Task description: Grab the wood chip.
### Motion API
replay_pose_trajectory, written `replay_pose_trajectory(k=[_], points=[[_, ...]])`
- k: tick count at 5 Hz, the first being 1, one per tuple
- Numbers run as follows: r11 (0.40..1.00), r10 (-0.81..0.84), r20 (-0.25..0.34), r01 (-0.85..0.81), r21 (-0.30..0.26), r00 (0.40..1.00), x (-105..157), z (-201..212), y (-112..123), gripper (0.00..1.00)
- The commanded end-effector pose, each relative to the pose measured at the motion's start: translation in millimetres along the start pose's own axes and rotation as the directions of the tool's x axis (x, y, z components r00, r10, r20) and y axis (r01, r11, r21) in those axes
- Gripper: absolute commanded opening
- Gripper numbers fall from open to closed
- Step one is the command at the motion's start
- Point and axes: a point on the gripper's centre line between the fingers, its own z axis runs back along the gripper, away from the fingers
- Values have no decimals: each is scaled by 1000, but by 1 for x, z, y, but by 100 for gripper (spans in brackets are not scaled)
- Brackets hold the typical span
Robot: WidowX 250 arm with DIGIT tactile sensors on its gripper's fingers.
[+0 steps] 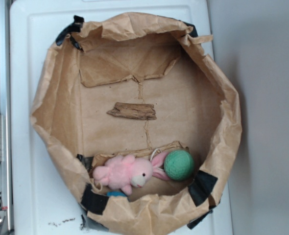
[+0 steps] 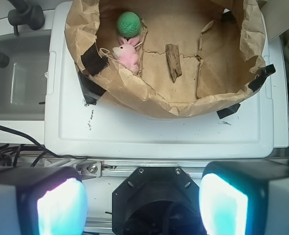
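The wood chip (image 1: 132, 111) (image 2: 173, 61), a flat rough brown piece with jagged ends, lies on the floor of a brown paper basin (image 1: 223, 147) (image 2: 149, 100), near its middle. In the wrist view my gripper (image 2: 143, 200) is open, its two pale pads (image 2: 61, 205) wide apart with nothing between them. It hangs high above the robot's black base, well back from the basin and far from the chip. The gripper does not show in the exterior view.
A pink plush rabbit (image 1: 125, 172) (image 2: 127, 55) and a green ball (image 1: 179, 164) (image 2: 129, 23) lie against the basin wall. Torn paper flaps (image 1: 125, 68) line the floor. The basin stands on a white tray (image 2: 159, 132). A grey sink (image 2: 17, 78) is at left in the wrist view.
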Motion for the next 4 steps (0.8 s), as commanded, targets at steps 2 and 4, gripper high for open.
replay_pose_trajectory(k=[2, 4], points=[[999, 5, -22, -6, -37, 1000, 1, -2, 3, 100], [955, -262, 61, 268, -131, 963, 9, 29, 49, 100]])
